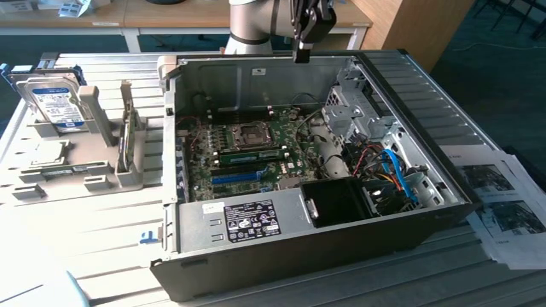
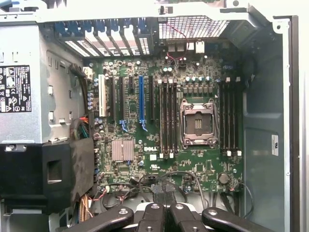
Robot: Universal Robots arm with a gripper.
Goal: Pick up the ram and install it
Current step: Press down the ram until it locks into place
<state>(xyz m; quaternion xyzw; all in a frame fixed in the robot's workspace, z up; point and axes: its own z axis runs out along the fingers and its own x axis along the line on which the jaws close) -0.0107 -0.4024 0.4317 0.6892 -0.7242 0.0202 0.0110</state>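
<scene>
I saw the gripper (image 1: 301, 56) hanging over the back edge of the open computer case (image 1: 426, 115). In the wrist view its two fingers (image 2: 153, 215) were pressed together and held nothing. They pointed down at the green motherboard (image 2: 193, 159).

The ram (image 1: 252, 155) sat inside the case. It stood on its edge in a slot, just beside the square processor socket (image 1: 253, 133), with the bright blue slot (image 1: 239, 176) near it. The gripper was well apart from it.

On the exterior view's left, a hard drive (image 1: 55, 102) leaned in a grey holder (image 1: 94, 173).
</scene>
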